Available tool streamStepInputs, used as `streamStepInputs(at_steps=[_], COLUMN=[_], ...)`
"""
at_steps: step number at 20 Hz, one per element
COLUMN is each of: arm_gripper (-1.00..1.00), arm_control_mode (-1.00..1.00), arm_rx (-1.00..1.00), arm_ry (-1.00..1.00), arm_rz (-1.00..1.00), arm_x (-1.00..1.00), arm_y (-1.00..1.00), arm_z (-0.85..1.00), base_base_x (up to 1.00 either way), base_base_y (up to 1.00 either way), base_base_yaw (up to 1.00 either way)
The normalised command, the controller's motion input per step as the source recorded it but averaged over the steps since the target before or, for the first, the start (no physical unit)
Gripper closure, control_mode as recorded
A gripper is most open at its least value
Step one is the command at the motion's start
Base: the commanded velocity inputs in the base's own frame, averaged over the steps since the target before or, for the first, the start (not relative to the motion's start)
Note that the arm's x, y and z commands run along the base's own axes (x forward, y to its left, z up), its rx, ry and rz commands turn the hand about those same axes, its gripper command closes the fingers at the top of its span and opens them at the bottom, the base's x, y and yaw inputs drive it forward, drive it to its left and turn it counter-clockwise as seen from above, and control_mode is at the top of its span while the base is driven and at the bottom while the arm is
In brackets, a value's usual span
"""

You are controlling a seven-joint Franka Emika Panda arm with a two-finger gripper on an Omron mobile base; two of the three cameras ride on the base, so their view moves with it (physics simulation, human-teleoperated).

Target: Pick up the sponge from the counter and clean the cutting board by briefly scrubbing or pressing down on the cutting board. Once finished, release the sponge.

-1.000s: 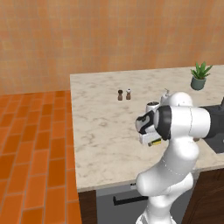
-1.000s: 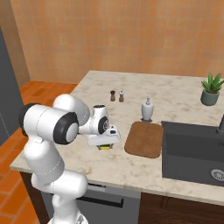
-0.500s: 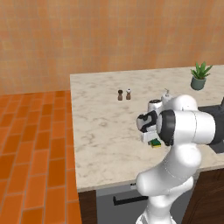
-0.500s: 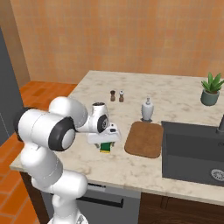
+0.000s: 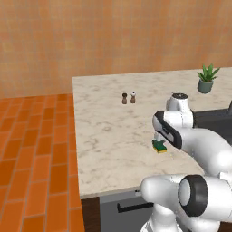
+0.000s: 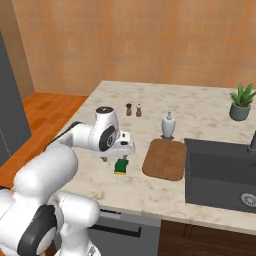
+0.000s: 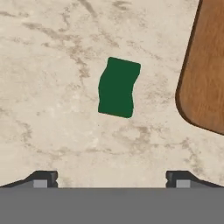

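Over marble counter [image 7: 52,52], pincer [image 7: 111,178] gapes wide, seemingly clear of sponge [image 7: 117,88].

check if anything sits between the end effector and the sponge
Nothing visible does. The open end effector looks straight at the sponge, with bare counter in between. The cutting board lies off to one side, apart from the sponge.

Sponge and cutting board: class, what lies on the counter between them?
Nothing: in the hand view, only bare counter separates the sponge from the cutting board.
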Motion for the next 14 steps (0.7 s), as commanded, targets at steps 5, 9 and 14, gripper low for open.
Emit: streamStepInputs(at_steps=[5, 9, 14], arm_gripper=[-1.00, -1.00, -1.00], arm_control_mode=[-1.00, -1.00, -1.00], arm_rx=[0.13, 0.16, 0.15], arm_ry=[-0.38, -0.19, -0.08], arm_rz=[0.00, 0.00, 0.00], arm_x=[-0.90, -0.84, -0.71], arm_y=[0.00, 0.08, 0.02], arm_z=[1.00, 1.00, 1.00], base_base_x=[0.00, 0.00, 0.00], base_base_y=[0.00, 0.00, 0.00], base_base_yaw=[0.00, 0.00, 0.00])
